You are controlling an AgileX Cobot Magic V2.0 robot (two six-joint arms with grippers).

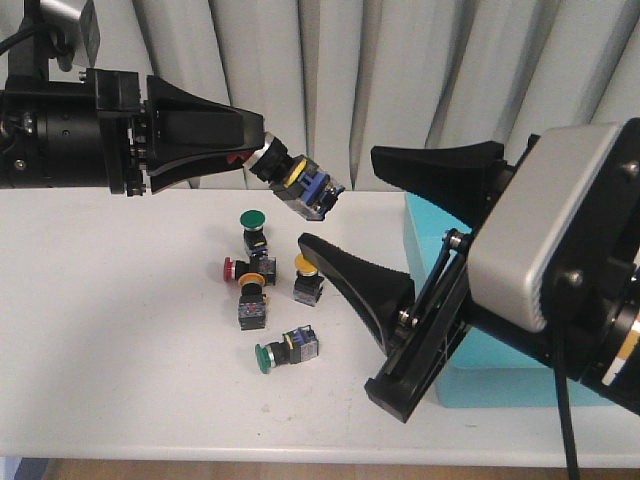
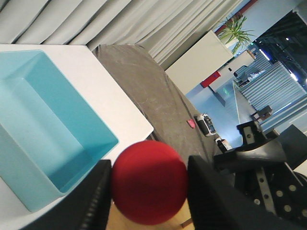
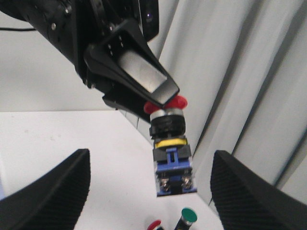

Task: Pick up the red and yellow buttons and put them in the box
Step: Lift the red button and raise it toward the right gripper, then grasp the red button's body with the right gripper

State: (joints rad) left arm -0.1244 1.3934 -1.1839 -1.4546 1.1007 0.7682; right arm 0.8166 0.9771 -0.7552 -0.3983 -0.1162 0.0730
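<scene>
My left gripper is shut on the red cap of a red button and holds it in the air above the table; the black, yellow and blue body points toward the turquoise box. The box also shows in the left wrist view, and it looks empty inside. My right gripper is open and empty, with the held button in front of its jaws. On the table lie a red-capped button and two yellow buttons.
Two green-capped buttons are on the table, one upright and one on its side. A grey curtain hangs behind the white table. The box stands at the table's right end.
</scene>
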